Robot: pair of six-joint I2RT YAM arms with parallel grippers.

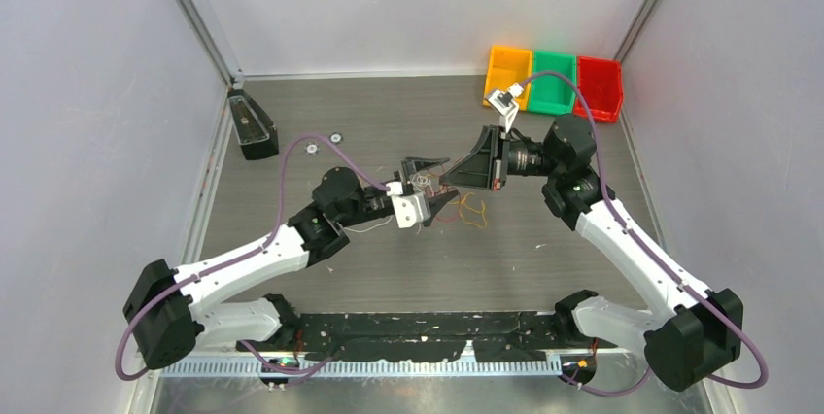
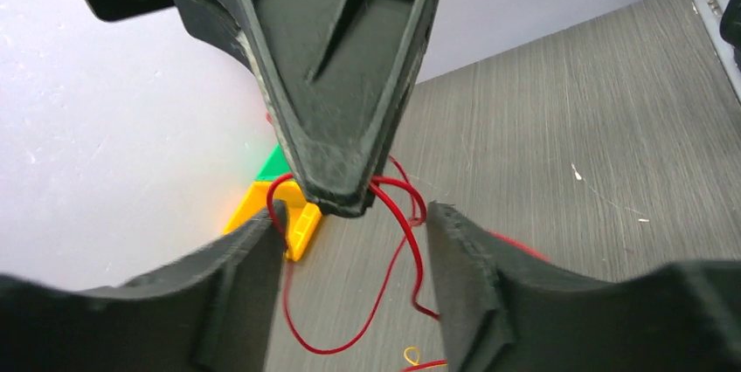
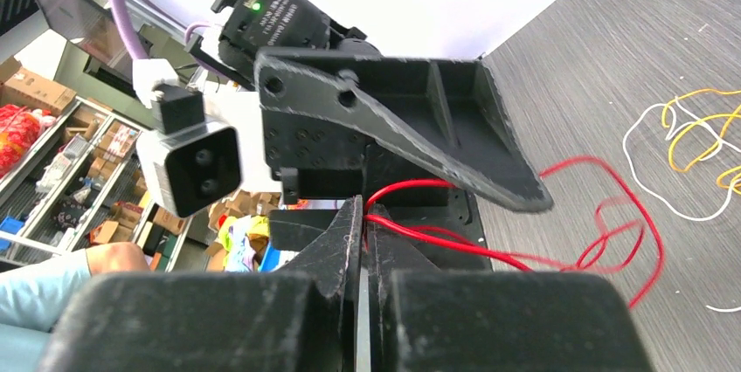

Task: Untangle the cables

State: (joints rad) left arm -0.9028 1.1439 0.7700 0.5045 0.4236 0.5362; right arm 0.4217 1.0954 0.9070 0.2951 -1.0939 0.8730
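A thin red cable (image 2: pixel 408 241) hangs in loose loops between the two grippers above the mid-table. My right gripper (image 3: pixel 363 215) is shut on this red cable (image 3: pixel 454 240) at its fingertips. In the left wrist view its closed tip (image 2: pixel 336 193) points down between my left fingers. My left gripper (image 2: pixel 349 215) is open, its fingers (image 2: pixel 472 285) on either side of the red loops, not clamping them. A white cable (image 3: pixel 647 180) and a yellow-orange cable (image 3: pixel 699 127) lie curled on the table beside the red one. In the top view both grippers meet at mid-table (image 1: pixel 437 181), with the cables (image 1: pixel 471 210) between and beneath them.
Orange (image 1: pixel 507 72), green (image 1: pixel 552 82) and red (image 1: pixel 598 86) bins stand at the back right. A black box (image 1: pixel 251 125) sits at the back left, with two small rings (image 1: pixel 312 149) near it. Walls enclose the table on three sides.
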